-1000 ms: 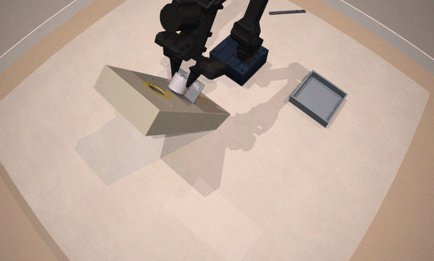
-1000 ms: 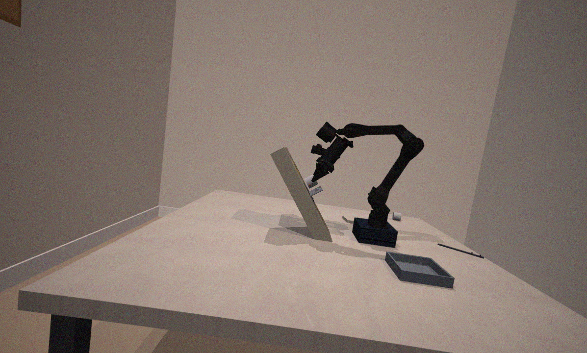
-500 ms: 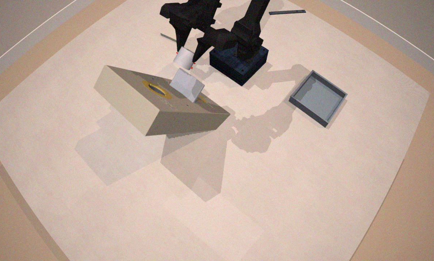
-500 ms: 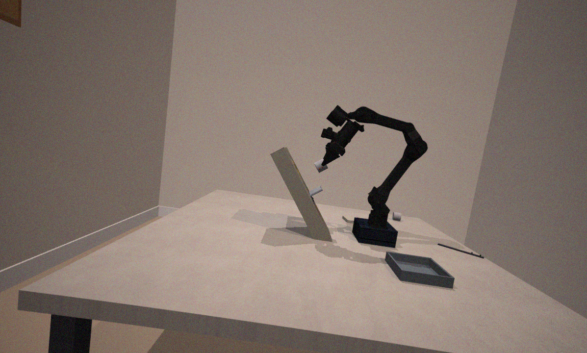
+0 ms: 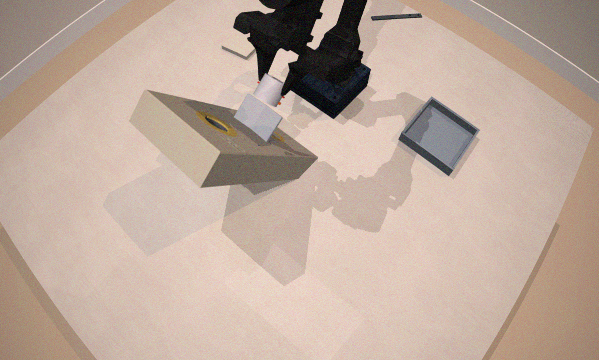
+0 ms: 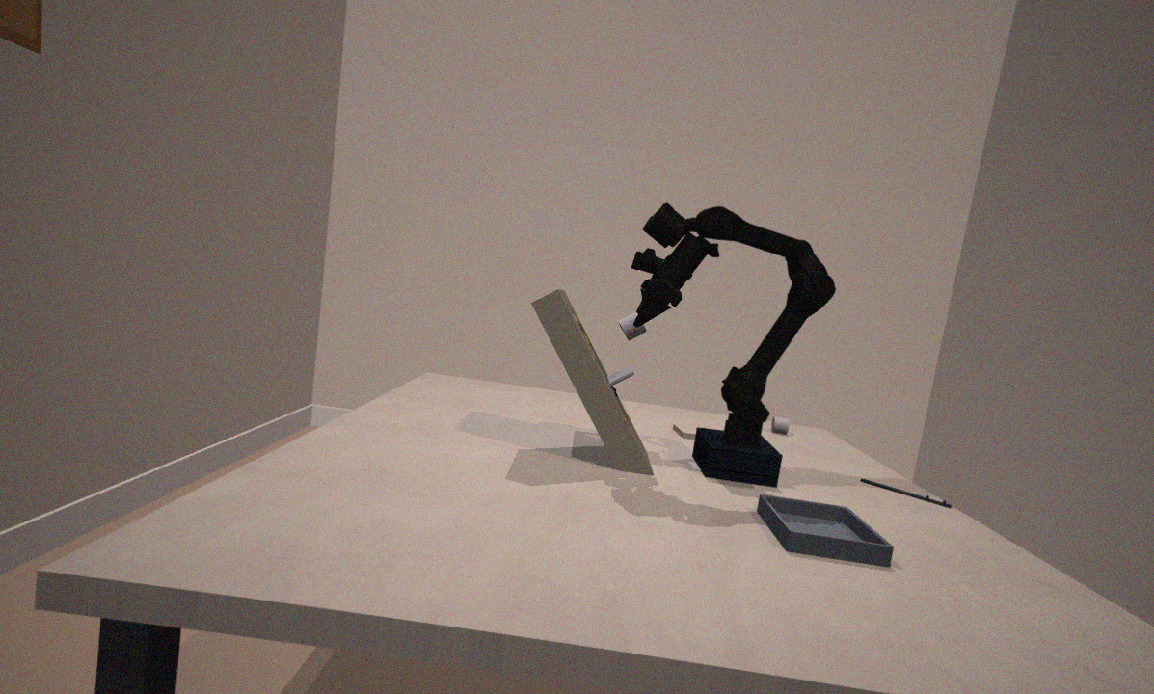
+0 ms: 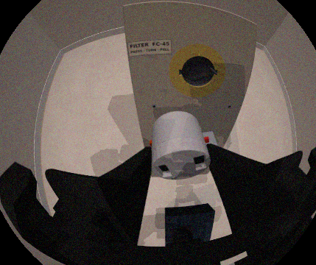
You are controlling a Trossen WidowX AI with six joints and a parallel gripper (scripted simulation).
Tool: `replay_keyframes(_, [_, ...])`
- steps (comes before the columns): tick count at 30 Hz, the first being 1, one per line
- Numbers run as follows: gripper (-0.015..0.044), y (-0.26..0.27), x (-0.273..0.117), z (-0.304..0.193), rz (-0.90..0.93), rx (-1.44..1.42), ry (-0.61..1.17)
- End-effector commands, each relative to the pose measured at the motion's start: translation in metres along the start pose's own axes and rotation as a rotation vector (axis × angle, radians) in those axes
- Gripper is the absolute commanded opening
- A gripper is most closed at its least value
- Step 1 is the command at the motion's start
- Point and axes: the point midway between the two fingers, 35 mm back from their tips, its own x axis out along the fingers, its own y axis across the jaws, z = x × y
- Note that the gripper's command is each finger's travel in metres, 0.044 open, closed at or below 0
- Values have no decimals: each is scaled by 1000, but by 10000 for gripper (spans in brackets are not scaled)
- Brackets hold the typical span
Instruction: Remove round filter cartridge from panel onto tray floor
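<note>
Top view: the gripper (image 5: 272,85) (image 6: 638,322) (image 7: 180,150) has its dark, tapered fingers closed on opposite sides of the filter cartridge (image 5: 269,89) (image 6: 629,328) (image 7: 180,134), a smooth, pale grey cylinder with small red nubs. Ahead of the fingertips, a flat pale plate (image 5: 257,117) (image 6: 621,378) juts from the matte beige panel (image 5: 175,138) (image 6: 589,380) (image 7: 146,81), a thick rectangular slab. Well to one side lies the square, blue-grey tray (image 5: 424,155) (image 6: 840,550), low-walled. Exterior view: the cartridge is held in the air, out of the leaning panel and apart from it; its long axis slants, one end towards the panel and slightly down, the other back towards the robot. The tray lies well below the gripper, on the pale, faintly mottled table (image 6: 390,535). Wrist view: the slotted end face points back towards the dark blue base (image 7: 209,217), showing two black rectangular slots; the rounded body extends towards the panel. Beyond the fingertips, a flat yellow ring (image 7: 176,77) surrounds a dark round opening with side notches, beside a printed label (image 7: 150,47).
</note>
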Motion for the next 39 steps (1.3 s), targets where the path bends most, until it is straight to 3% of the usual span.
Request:
replay_keyframes(1, [0,11,1,3,-1,5,-5])
replay_keyframes(16, [0,45,4,-2,11,-14,-7])
replay_keyframes(39, [0,143,-13,-52,302,-511,-4])
